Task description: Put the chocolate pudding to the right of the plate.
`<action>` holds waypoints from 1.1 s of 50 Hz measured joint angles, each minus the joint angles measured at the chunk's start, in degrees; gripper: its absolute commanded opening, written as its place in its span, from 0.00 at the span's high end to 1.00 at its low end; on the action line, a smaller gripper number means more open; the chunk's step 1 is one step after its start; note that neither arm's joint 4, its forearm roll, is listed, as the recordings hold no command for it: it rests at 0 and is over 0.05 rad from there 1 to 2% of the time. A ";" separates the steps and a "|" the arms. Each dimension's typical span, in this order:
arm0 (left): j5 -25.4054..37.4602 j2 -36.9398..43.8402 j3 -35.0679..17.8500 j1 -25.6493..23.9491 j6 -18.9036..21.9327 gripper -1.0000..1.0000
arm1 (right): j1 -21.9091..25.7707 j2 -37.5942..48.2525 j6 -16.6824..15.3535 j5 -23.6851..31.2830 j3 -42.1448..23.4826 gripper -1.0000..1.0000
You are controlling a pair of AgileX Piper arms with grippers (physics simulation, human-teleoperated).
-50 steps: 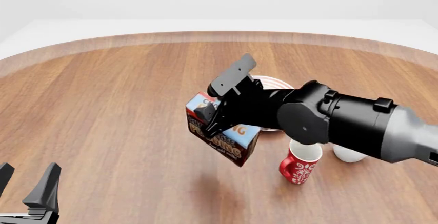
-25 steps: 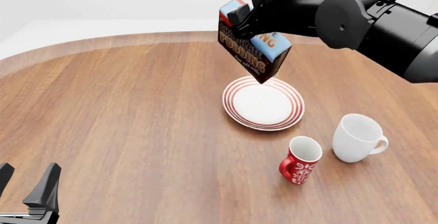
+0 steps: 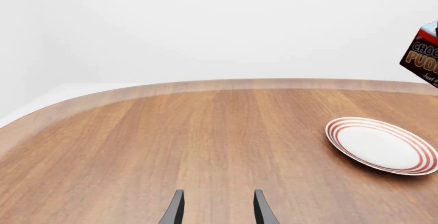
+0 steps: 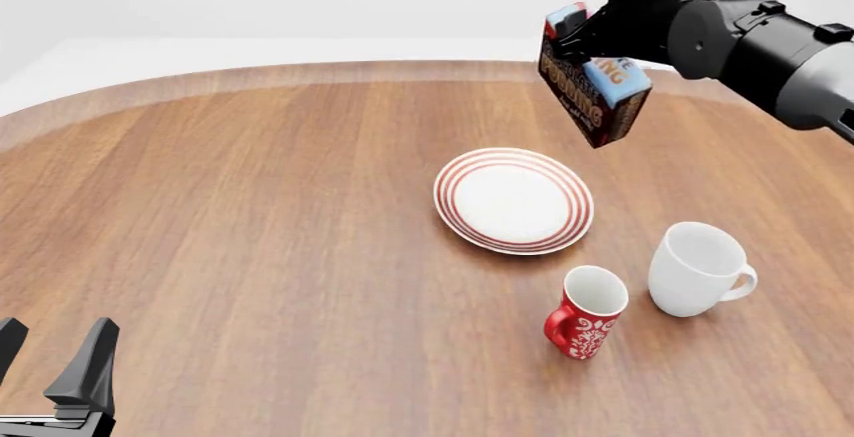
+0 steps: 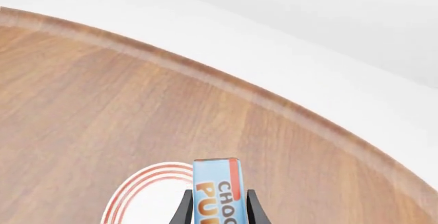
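The chocolate pudding (image 4: 593, 92) is a brown carton with a light-blue face, held tilted high in the air by my right gripper (image 4: 582, 39), beyond and right of the plate. It also shows in the right wrist view (image 5: 217, 190) between the fingers, and at the edge of the left wrist view (image 3: 423, 52). The plate (image 4: 514, 200) is white with red rings and lies flat mid-table; it also shows in the left wrist view (image 3: 381, 144) and the right wrist view (image 5: 134, 192). My left gripper (image 4: 51, 377) is open and empty at the near left corner.
A plain white mug (image 4: 695, 269) stands right of and nearer than the plate. A red patterned mug (image 4: 585, 313) stands in front of the plate, left of the white mug. The round wooden table's far edge (image 4: 400, 69) curves behind.
My right gripper has carried the pudding up off the table and then rightward and farther back, from left of the plate to beyond its right side. The left arm has not moved.
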 measured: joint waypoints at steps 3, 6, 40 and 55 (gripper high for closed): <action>0.00 0.00 0.00 0.00 0.00 0.00 | -2.15 1.31 -0.49 -1.02 0.49 1.00; 0.00 0.00 0.00 0.00 0.00 0.00 | -4.01 2.65 -0.50 -1.94 0.86 1.00; 0.00 0.00 0.00 0.00 0.00 0.00 | -14.73 13.50 -3.77 -13.49 10.94 1.00; 0.00 0.00 0.00 0.00 0.00 0.00 | -17.23 15.45 -5.91 -15.77 13.18 1.00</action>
